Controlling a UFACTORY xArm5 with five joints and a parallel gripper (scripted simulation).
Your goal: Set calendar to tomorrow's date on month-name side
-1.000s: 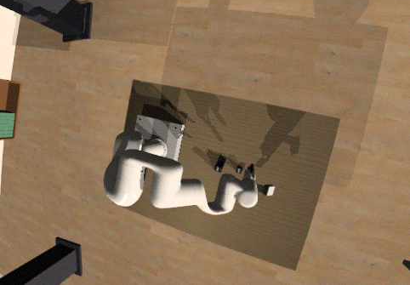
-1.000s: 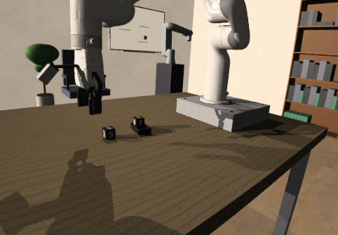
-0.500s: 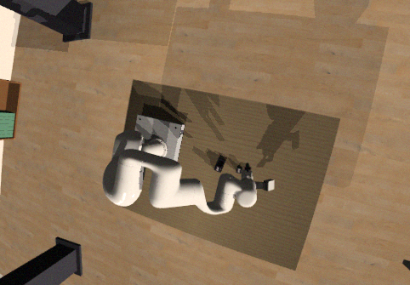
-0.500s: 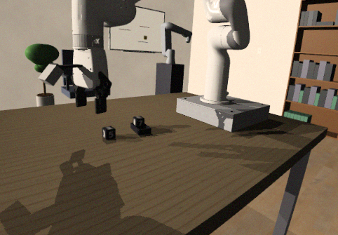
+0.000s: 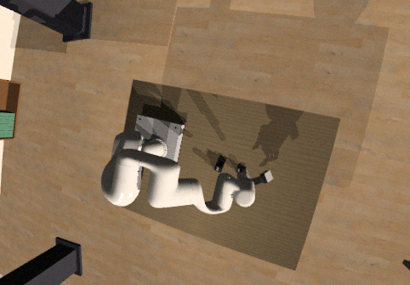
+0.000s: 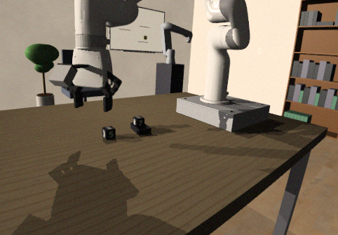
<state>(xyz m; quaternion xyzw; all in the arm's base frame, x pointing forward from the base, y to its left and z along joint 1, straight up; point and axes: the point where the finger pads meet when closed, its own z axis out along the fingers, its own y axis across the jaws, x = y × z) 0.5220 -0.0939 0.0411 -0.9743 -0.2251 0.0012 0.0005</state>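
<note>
The claw (image 6: 93,104) hangs wide open and empty above the bench (image 6: 196,163); the loose cube (image 6: 109,132) sits at eight o'clock from the tray (image 6: 143,130).

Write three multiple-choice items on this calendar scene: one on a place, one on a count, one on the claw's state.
1. Where is the cube showing 5?
A. in the tray
B. on the table, beside the tray
C. in the claw

2. How many cubes stand in the tray?
A. none
B. one
C. two

3. What is the claw doing?
A. open, holding nothing, above the table
B. shut on a cube
C. resting on the tray

Key: 1 B, the cube stands on the table apart from the tray. 2 B, only the cube showing 7 sits there. 3 A, its fingers are spread with nothing between them.
</note>
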